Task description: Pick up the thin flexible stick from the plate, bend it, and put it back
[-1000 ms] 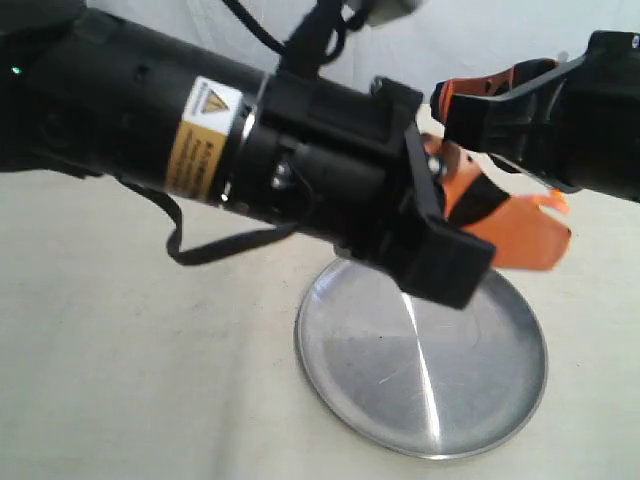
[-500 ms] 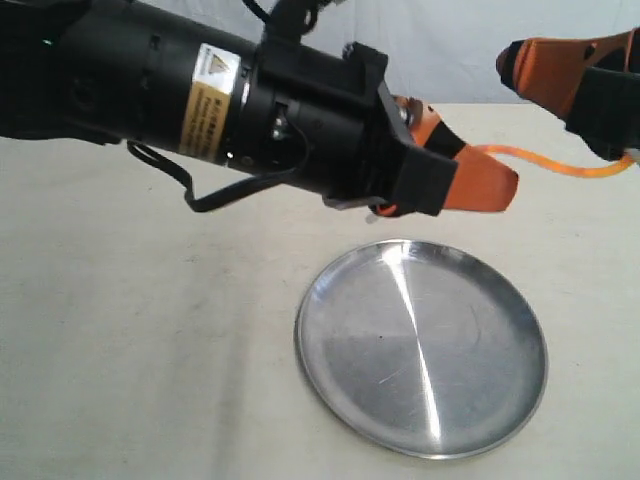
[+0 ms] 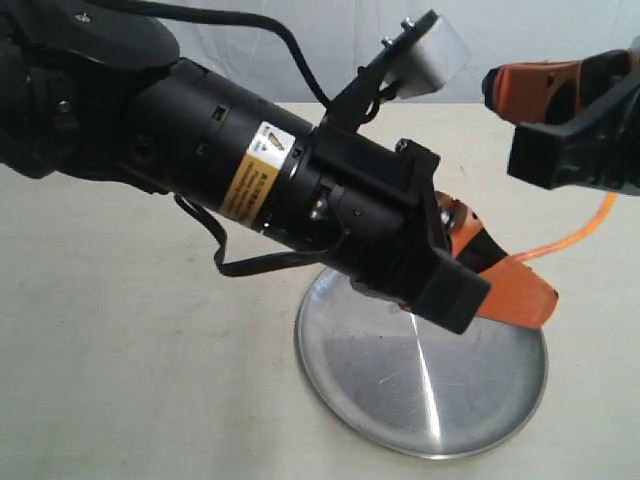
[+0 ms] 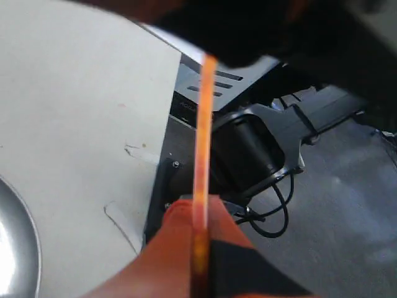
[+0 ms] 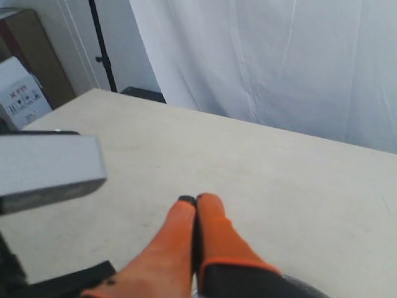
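Note:
The thin flexible stick (image 3: 570, 238) is orange and hangs in the air above the right side of the silver plate (image 3: 400, 395). My left gripper (image 3: 530, 300) reaches across the middle and is shut on its lower end, high above the plate. From there the stick curves up to the right and disappears under the black body of my right gripper (image 3: 492, 85). In the left wrist view the stick (image 4: 203, 130) runs straight out from the shut left gripper (image 4: 200, 211). In the right wrist view my right gripper (image 5: 195, 200) is shut and no stick shows between its fingers.
A pale cloth covers the table (image 3: 130, 350), with a white curtain (image 5: 279, 56) behind it. The left arm's camera block (image 3: 430, 55) sticks up near the right gripper. Beyond the table's edge are a black stand and cables (image 4: 260, 155). A cardboard box (image 5: 18, 93) stands off the table.
My left arm has swung down toward the plate with the stick in its grip. The stick, nearly level before, now slopes up to the right. The right gripper has sunk slightly.

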